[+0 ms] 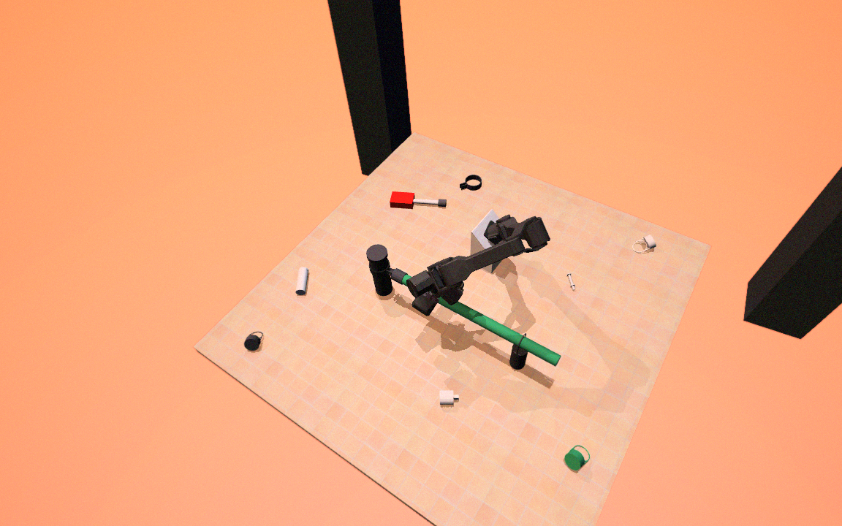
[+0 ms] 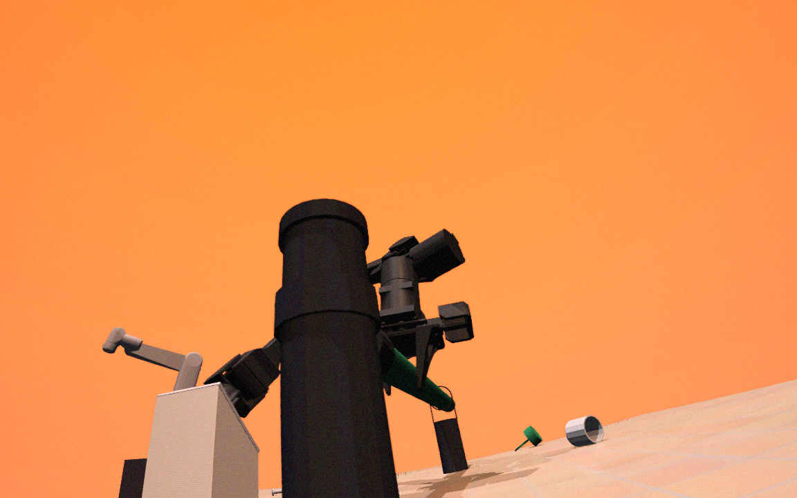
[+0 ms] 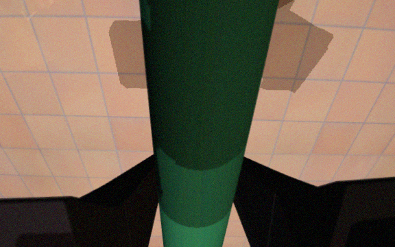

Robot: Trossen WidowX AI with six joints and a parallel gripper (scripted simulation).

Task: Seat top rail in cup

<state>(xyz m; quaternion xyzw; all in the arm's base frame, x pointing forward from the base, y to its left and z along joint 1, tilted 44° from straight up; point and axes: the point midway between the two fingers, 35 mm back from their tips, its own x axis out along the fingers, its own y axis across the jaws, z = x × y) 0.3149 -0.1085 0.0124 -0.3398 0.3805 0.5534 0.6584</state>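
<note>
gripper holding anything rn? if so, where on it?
Yes: the gripper is shut on the green top rail, gripping its shaft near the big-post end, well short of the loop cap.

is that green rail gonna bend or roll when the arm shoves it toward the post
Probably stiff: the green rail runs straight from the end effector to the loop cap with no visible sag. Being round and smooth-looking, it may twist or slide in the grip, though the loop should stop it rolling away.
</note>
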